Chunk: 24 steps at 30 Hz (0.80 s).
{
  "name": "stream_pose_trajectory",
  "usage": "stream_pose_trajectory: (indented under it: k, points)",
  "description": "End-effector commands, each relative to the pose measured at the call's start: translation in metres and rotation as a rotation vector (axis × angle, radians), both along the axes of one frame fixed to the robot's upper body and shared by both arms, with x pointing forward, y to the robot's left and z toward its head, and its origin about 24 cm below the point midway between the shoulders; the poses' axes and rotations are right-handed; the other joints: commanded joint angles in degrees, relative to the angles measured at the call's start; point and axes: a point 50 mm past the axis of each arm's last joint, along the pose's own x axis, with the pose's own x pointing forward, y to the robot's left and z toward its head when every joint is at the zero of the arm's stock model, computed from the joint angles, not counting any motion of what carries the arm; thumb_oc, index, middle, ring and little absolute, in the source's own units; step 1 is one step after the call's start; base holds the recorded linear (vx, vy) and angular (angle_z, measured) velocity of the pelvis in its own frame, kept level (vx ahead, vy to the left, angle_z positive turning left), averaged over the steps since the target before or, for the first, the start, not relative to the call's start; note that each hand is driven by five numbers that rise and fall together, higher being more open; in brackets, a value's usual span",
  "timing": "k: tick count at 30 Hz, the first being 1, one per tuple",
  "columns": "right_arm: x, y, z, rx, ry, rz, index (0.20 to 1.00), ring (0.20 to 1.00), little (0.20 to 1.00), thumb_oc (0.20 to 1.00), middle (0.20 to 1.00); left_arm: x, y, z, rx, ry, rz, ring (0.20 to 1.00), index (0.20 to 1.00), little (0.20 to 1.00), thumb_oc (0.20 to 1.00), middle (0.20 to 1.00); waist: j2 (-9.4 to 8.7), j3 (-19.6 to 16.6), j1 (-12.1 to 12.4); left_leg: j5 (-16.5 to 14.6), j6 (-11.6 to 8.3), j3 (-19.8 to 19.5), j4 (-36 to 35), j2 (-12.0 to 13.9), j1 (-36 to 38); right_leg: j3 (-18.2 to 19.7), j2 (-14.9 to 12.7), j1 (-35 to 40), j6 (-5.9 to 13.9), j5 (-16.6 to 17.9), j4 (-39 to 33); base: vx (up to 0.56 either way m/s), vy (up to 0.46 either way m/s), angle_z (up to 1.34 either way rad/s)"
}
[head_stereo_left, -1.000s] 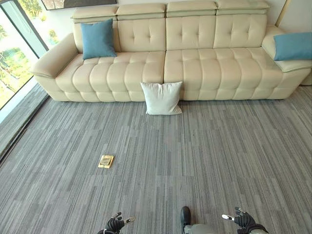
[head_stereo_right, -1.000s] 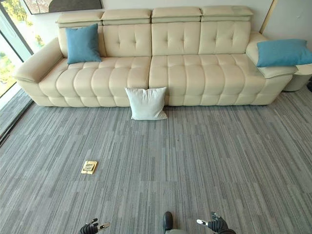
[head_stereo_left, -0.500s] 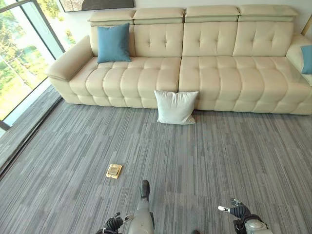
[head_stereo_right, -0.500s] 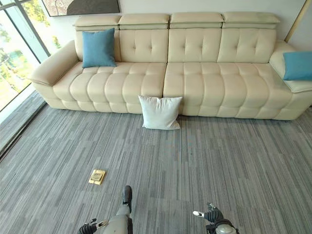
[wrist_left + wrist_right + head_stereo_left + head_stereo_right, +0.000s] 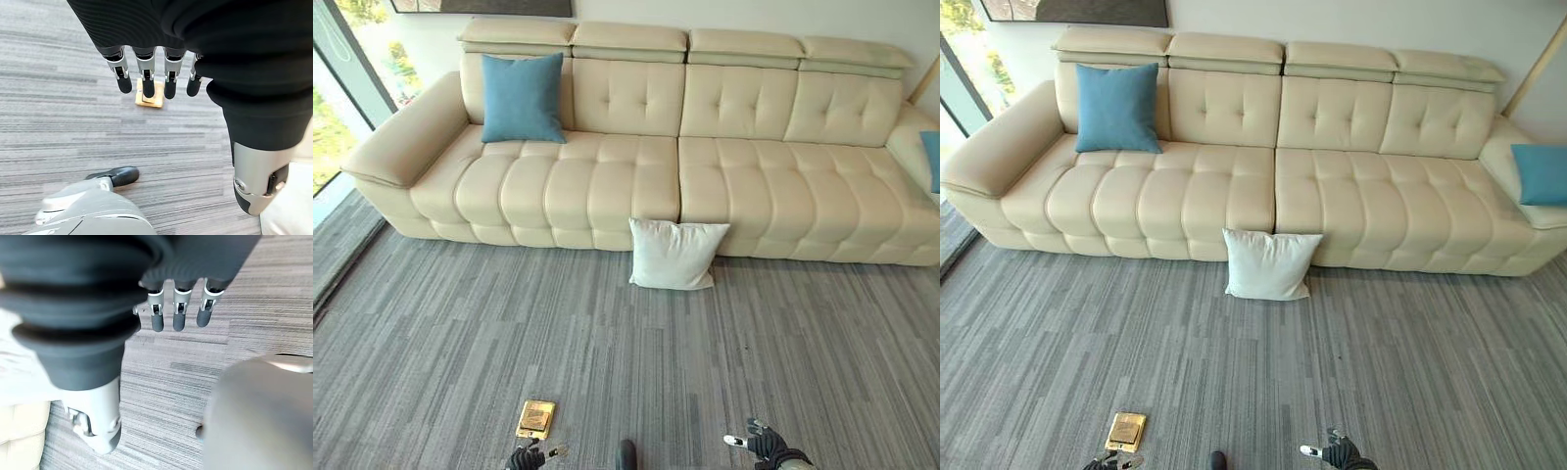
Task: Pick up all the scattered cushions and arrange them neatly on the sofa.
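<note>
Leather, cream and deeply tufted, covered the long sofa (image 5: 705,176), its padded seat sections running the width of my head view. A square blue cushion (image 5: 522,98) stood upright against the backrest at the robot's left end. A second blue cushion (image 5: 1540,174) sat on the armrest at the right end, cut off by the frame edge, so I couldn't judge its full shape. The white cushion (image 5: 674,255), soft and a little slumped, leaned against the sofa's front on the grey striped carpet (image 5: 431,343), near the seam between the two seat halves. A small flat gold-coloured square (image 5: 535,418) lay on the carpet close to me; I couldn't make out what it was.

My left hand (image 5: 146,73) hung over that square with its fingers straight and spread, holding nothing. My right hand (image 5: 176,308) was likewise relaxed and empty above the carpet. Both hands were low at the near edge, well apart from the white cushion, which lay ahead between them.
</note>
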Motion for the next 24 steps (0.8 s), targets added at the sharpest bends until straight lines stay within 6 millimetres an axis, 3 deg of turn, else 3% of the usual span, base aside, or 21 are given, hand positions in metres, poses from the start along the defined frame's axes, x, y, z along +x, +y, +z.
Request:
stream_pose_trajectory:
  k: [1, 5, 6, 7, 10, 13, 14, 15, 17, 20, 23, 24]
  points:
    - [0.016, -0.019, 0.012, -0.050, -0.077, -0.002, 1.000, 1.000, 1.000, 1.000, 1.000, 0.021, -0.001, 0.007, 0.004, -0.079, -0.041, 1.000, 1.000, 1.000, 1.000, 1.000, 0.76, 3.9, -1.8, -6.1, -7.72, -1.6, 2.6, 4.6, 1.5, -5.8, 3.8, 0.8, -2.90, 5.2, -15.5, 0.23, -0.069, -0.28]
    - [0.019, -0.019, 0.012, -0.053, -0.074, 0.001, 1.000, 1.000, 1.000, 1.000, 1.000, 0.034, -0.005, 0.010, 0.007, -0.116, -0.068, 1.000, 1.000, 1.000, 1.000, 1.000, 0.26, 4.9, -3.8, -7.9, -9.58, -2.5, 1.1, 4.3, 5.3, -7.3, 3.8, -2.1, -1.37, 7.3, -39.1, 0.25, -0.116, -0.07]
    - [0.019, -0.019, 0.012, -0.054, -0.074, 0.001, 1.000, 1.000, 1.000, 1.000, 1.000, 0.034, -0.005, 0.010, 0.007, -0.116, -0.068, 1.000, 1.000, 1.000, 1.000, 1.000, 0.44, 5.2, -3.9, -8.0, -9.62, -2.6, 1.1, 4.5, 5.7, -7.5, 4.0, -1.5, -1.39, 7.4, -39.5, 0.31, -0.150, 0.11]
    - [0.018, -0.020, 0.012, -0.061, -0.063, 0.007, 1.000, 1.000, 1.000, 1.000, 1.000, 0.045, -0.006, 0.014, 0.010, -0.149, -0.081, 1.000, 1.000, 1.000, 1.000, 1.000, 0.46, 5.3, -5.0, -8.9, -10.56, -2.7, 0.5, 4.9, 7.5, -8.3, 4.1, -2.9, 0.01, 9.8, -46.4, 0.40, -0.211, 0.20]
    - [0.011, -0.026, 0.010, -0.073, -0.037, -0.001, 1.000, 1.000, 1.000, 1.000, 1.000, 0.054, -0.005, 0.017, 0.015, -0.177, -0.090, 1.000, 1.000, 1.000, 1.000, 1.000, 0.18, 4.3, -5.7, -10.7, -11.14, -3.3, 0.2, 4.8, 9.6, -10.4, 3.4, -2.3, 0.60, 10.8, -49.5, 0.38, -0.202, 0.20]
    - [0.008, -0.030, 0.010, -0.076, -0.034, -0.016, 1.000, 1.000, 1.000, 1.000, 1.000, 0.047, -0.005, 0.015, 0.011, -0.162, -0.063, 1.000, 1.000, 1.000, 1.000, 1.000, 0.09, 3.3, -5.9, -12.1, -11.81, -3.9, 0.7, 5.6, 11.8, -11.4, 3.6, -0.2, -0.73, 12.4, -48.0, 0.25, -0.148, 0.28]
    - [0.008, -0.030, 0.010, -0.076, -0.034, -0.016, 1.000, 1.000, 1.000, 1.000, 1.000, 0.047, -0.005, 0.015, 0.011, -0.162, -0.063, 1.000, 1.000, 1.000, 1.000, 1.000, 0.10, 3.3, -5.9, -12.1, -11.81, -3.9, 0.7, 5.6, 11.9, -11.4, 3.6, -0.2, -0.73, 12.4, -48.0, 0.53, -0.362, 0.32]
    - [0.010, -0.035, 0.013, -0.082, -0.054, -0.026, 1.000, 1.000, 1.000, 1.000, 1.000, 0.040, -0.009, 0.011, -0.005, -0.145, -0.037, 1.000, 1.000, 1.000, 1.000, 1.000, 0.97, 2.5, -6.3, -11.7, -13.37, -4.5, 3.9, 7.5, 11.7, -11.3, 4.5, 0.7, -2.31, 11.0, -45.1, 0.31, -0.230, 0.44]
    - [0.010, -0.035, 0.013, -0.082, -0.054, -0.026, 1.000, 1.000, 1.000, 1.000, 1.000, 0.040, -0.009, 0.011, -0.005, -0.145, -0.037, 1.000, 1.000, 1.000, 1.000, 1.000, 0.99, 2.5, -6.3, -11.7, -13.38, -4.5, 3.9, 7.5, 11.7, -11.3, 4.5, 0.6, -2.32, 10.9, -45.1, 0.24, -0.178, 0.33]
    - [0.013, -0.037, 0.015, -0.088, -0.069, -0.014, 1.000, 1.000, 1.000, 1.000, 1.000, 0.040, -0.016, 0.010, -0.028, -0.152, -0.028, 1.000, 1.000, 1.000, 1.000, 1.000, 1.82, 2.1, -6.3, -4.9, -16.97, -4.8, 14.0, 8.9, 8.6, -11.8, 6.3, 3.7, -5.13, 7.4, -44.1, 0.28, -0.226, -0.04]
    - [0.014, -0.037, 0.016, -0.089, -0.073, -0.018, 1.000, 1.000, 1.000, 1.000, 1.000, 0.045, -0.019, 0.012, -0.045, -0.173, -0.027, 1.000, 1.000, 1.000, 1.000, 1.000, 0.16, 3.6, -5.4, 1.0, -18.64, -4.5, 31.2, 8.0, 1.3, -10.9, 6.2, 8.2, -7.83, 4.5, -44.1, 0.22, -0.199, -0.07]
    - [0.014, -0.037, 0.016, -0.089, -0.073, -0.018, 1.000, 1.000, 1.000, 1.000, 1.000, 0.045, -0.019, 0.012, -0.045, -0.173, -0.027, 1.000, 1.000, 1.000, 1.000, 1.000, 0.20, 3.6, -5.4, 0.9, -18.64, -4.5, 31.3, 8.0, 1.2, -11.0, 6.2, 8.2, -7.84, 4.5, -44.1, 0.21, -0.182, -0.08]
